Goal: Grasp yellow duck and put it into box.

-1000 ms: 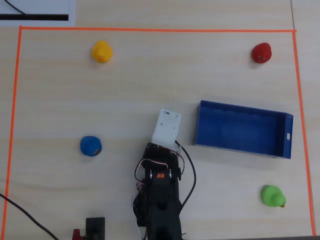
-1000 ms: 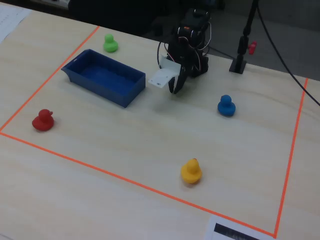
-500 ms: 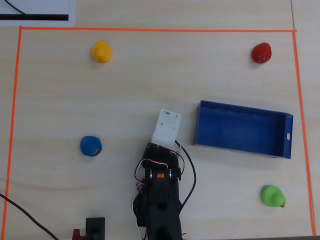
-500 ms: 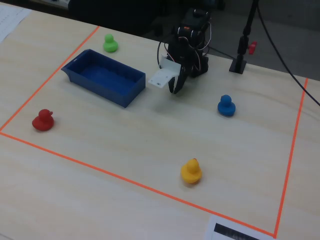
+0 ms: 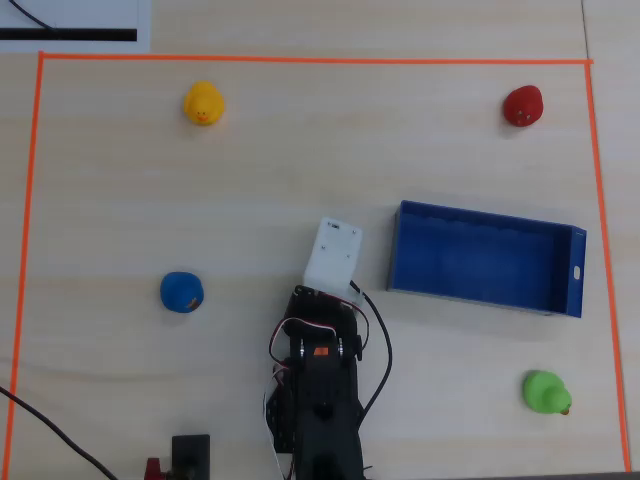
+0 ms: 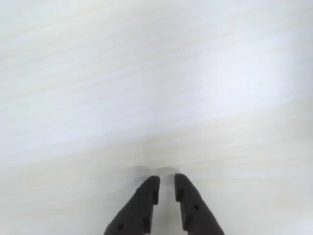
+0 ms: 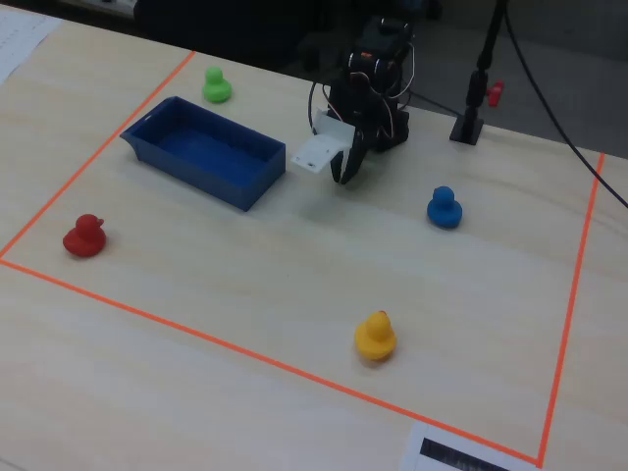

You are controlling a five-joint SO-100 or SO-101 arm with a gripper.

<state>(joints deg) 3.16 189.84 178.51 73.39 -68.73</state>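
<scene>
Wrist view shows the gripper (image 6: 165,182) directly above bare pale wood tabletop (image 6: 156,88); the two dark fingers (image 6: 142,203) stand nearly together with only a narrow slit between the tips, clenched on nothing.

Fixed view, near to far: a white sheet with a black bar (image 7: 461,453) lies at the bottom edge, outside the orange tape border (image 7: 245,353). Just inside that border sits the yellow duck (image 7: 376,336), upright and alone on the table, well apart from the arm. The red duck (image 7: 84,236) stands near the left corner of the tape. Farther back, the blue duck (image 7: 444,208) sits to the right of the arm. The gripper (image 7: 345,169) points down at the table, tips just above or on the surface, beside the right short end of the box (image 7: 257,182). The box holds nothing. Behind it the green duck (image 7: 216,86) rests near the far tape line. A black stand (image 7: 469,126) with a red part is at the rear right.

Overhead view places the yellow duck (image 5: 203,103) at upper left, the box (image 5: 572,272) at centre right, and the arm (image 5: 320,390) at bottom centre with its white camera housing (image 5: 333,252) between them.
</scene>
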